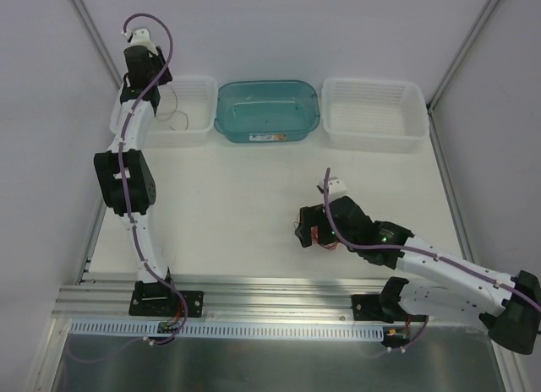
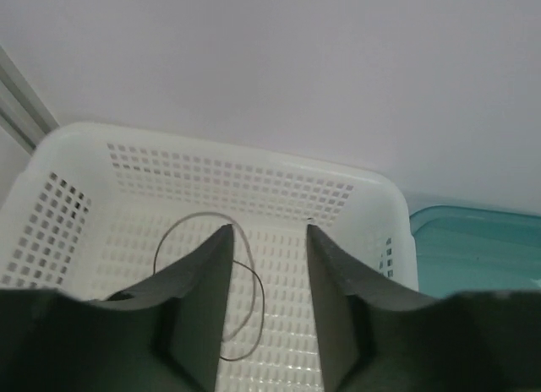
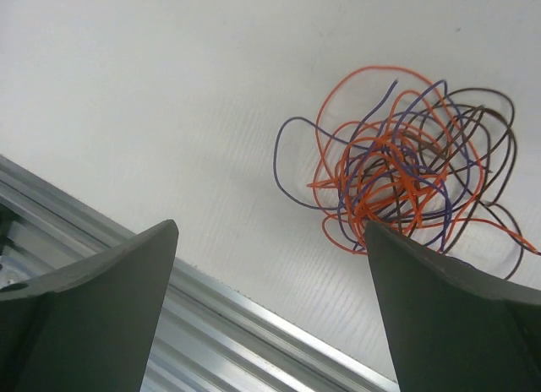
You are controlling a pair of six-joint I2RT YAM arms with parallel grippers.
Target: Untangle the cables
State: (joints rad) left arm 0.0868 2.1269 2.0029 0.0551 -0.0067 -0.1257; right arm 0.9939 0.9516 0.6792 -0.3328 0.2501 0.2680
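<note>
While left fingers [image 2: 199,299] and right fingers [image 3: 84,299] gape empty, hair-thin orange, purple, brown cables [image 3: 397,168] knot on matte white table [image 3: 169,88].

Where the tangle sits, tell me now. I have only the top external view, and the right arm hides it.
Observer: The tangle of orange, purple and dark brown strands lies on the table, just ahead of the open right end effector, which is not touching it.
Operator: Report the left end effector too.
Observer: The left end effector is open and empty above the white basket, and one loose wire lies on the basket floor.
</note>
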